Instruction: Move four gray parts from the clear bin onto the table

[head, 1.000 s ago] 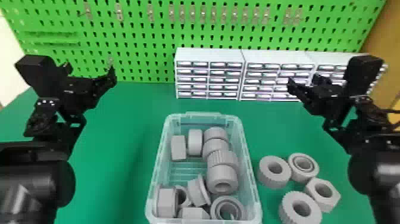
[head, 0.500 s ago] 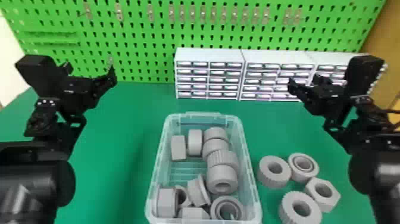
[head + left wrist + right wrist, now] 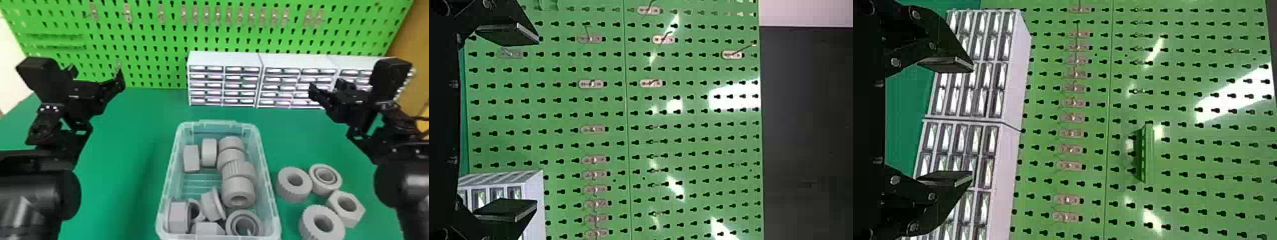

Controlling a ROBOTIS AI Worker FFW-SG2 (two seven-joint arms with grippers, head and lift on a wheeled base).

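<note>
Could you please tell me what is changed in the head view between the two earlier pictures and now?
Nothing visibly changed: no part moved, and nothing was taken hold of or let go. The left gripper and right gripper stay raised and open, four gray parts stay on the table, and the other gray parts stay inside the clear bin.

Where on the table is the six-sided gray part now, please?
In the head view, the six-sided part lies right of the clear bin, beside the toothed part and just nearer the robot than the part with an inset ring.
</note>
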